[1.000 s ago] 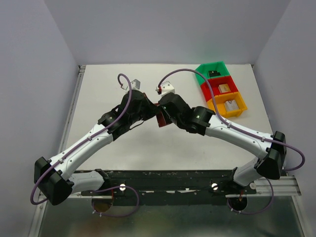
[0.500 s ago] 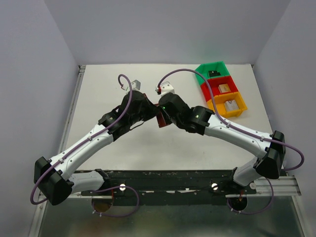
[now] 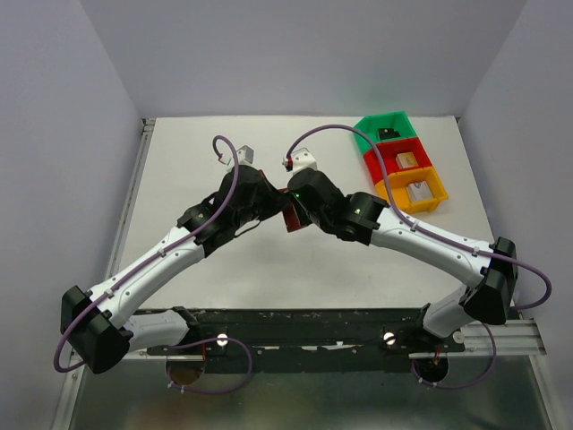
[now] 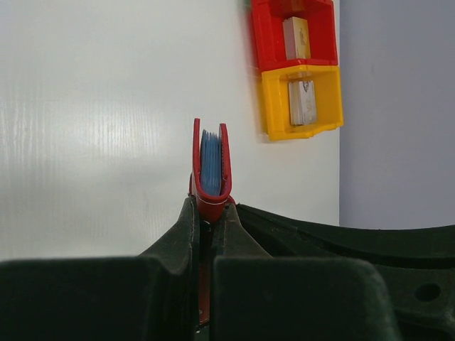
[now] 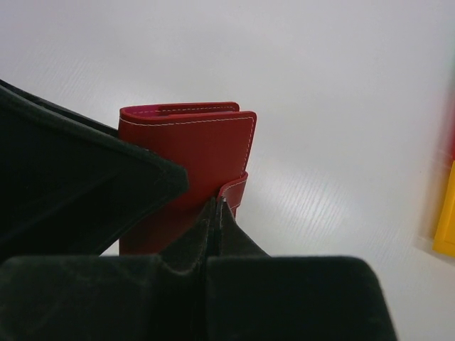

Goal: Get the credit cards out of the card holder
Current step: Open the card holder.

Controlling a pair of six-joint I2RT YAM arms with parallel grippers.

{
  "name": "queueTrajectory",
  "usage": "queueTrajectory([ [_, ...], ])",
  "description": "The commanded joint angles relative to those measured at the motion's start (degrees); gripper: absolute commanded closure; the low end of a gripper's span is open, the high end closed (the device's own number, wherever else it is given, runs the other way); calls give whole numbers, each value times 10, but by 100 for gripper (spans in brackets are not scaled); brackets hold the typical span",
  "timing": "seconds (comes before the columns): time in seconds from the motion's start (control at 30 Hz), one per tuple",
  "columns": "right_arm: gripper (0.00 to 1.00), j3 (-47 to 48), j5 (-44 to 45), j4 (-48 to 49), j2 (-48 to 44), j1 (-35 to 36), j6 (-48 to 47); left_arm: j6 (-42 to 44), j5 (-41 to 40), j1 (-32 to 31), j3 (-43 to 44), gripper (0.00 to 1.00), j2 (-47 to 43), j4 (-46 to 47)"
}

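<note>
The right hand (image 5: 215, 206) has just pinched shut on the snap tab (image 5: 234, 192) of the card holder (image 4: 211, 170). The left hand (image 4: 207, 210) clamps the holder's lower edge, upright over the table (image 4: 106, 106). It is probably ready to be pulled open; no cards show.

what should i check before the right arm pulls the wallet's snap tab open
1. Left gripper clamped on the wallet: ok, shut on its lower edge.
2. Right gripper on the snap tab: ok, fingertips closed at the tab.
3. Wallet straight in the left grip: ok, not skewed.
4. Wallet open: not ok, its covers stand close together.
5. Cards reachable: cannot tell, only blue lining shows between the covers.
6. Bins out of the way: ok, off to the side.
</note>
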Motion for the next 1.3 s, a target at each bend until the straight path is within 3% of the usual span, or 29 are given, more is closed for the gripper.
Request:
queueTrajectory([
  [0.0,100,3,20,-40,4,-16,3,-10,-8,-7,6,100,-29,7],
  [0.7,100,-28,13,-36,-28,-38,10,4,-13,-6,4,100,-30,2],
  [0.83,100,-40,6,-36,-38,-46,9,48,13,1,-16,100,-45,48],
  [0.93,99,-50,7,-39,-54,-56,9,140,57,10,-39,100,-56,101],
  [1.03,88,-64,12,-42,-77,-71,9,200,119,33,-87,100,-80,167],
  [1.17,72,-80,20,-45,-122,-86,9,220,190,81,-167,100,-132,267],
  [1.27,48,-118,-5,8,-179,-88,-13,229,237,123,-181,100,-154,271],
])
